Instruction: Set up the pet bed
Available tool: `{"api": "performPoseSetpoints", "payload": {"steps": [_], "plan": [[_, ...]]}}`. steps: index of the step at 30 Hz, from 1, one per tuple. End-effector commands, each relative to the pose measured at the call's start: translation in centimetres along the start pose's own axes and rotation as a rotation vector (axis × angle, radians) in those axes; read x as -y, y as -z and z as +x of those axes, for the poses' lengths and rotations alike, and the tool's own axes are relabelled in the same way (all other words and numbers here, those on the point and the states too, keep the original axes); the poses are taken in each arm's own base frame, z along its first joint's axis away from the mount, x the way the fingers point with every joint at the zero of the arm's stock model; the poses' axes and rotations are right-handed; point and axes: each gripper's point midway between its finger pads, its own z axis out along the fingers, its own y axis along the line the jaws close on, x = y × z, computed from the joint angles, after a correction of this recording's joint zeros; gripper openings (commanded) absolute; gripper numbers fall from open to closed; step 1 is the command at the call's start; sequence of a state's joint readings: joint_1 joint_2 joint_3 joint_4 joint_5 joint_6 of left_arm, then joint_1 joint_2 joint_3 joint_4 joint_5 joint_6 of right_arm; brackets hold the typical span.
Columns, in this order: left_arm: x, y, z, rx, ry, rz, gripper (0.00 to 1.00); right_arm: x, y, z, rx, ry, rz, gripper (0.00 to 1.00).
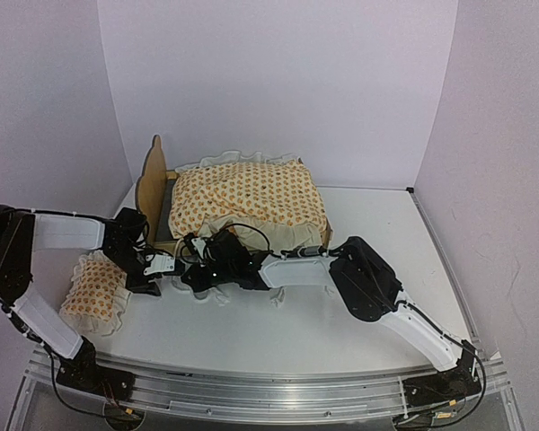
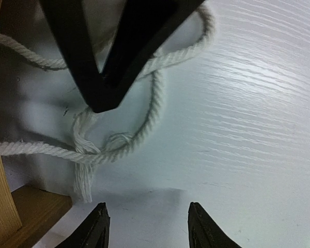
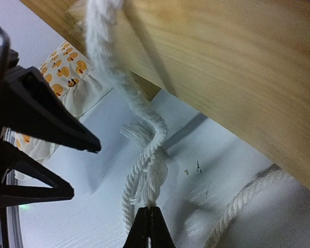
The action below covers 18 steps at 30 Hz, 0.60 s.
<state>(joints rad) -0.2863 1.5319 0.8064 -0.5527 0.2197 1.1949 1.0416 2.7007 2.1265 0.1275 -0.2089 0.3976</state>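
Observation:
The pet bed (image 1: 151, 178) stands at the back left, its scalloped headboard on the left and the orange-patterned cushion (image 1: 251, 196) lying on it. A white cord tie (image 3: 144, 165) hangs from the wooden rail (image 3: 222, 67) down to the table. My right gripper (image 3: 150, 219) is shut on this cord just below its knot. In the left wrist view the cord makes a loop with a frayed knot (image 2: 88, 150) beside the bed's wooden corner (image 2: 20, 217). My left gripper (image 2: 147, 225) is open just short of the knot, nothing between its fingers. Both grippers meet at the bed's front left corner (image 1: 187, 268).
The small ruffled pillow (image 1: 94, 287) lies on the table left of the grippers, under the left arm. A second strand of cord (image 3: 243, 201) lies on the table by the rail. White walls close in the table on three sides.

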Motion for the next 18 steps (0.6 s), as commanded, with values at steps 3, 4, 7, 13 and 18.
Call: {"api": "performPoseSetpoints", "payload": {"steps": [3, 4, 7, 13, 18], "plan": [[-5.2, -0.1, -1.7, 0.031, 0.027, -0.133, 0.49, -0.7, 0.0, -0.3, 0.0, 0.018, -0.016, 0.0], [-5.6, -0.2, -1.5, 0.019, 0.03, -0.142, 0.49, -0.8, 0.0, -0.2, -0.002, 0.019, -0.018, 0.0], [-6.0, -0.6, -1.4, 0.004, 0.019, -0.138, 0.48, -0.9, 0.1, -0.4, 0.0, 0.025, -0.021, 0.0], [-3.7, -2.3, 0.3, -0.065, 0.004, -0.019, 0.37, -1.1, 0.1, -0.7, 0.006, 0.033, -0.026, 0.0], [-2.3, -3.4, 0.8, -0.077, 0.006, 0.062, 0.36, -1.5, 0.1, -0.8, 0.006, 0.038, -0.037, 0.0]]}}
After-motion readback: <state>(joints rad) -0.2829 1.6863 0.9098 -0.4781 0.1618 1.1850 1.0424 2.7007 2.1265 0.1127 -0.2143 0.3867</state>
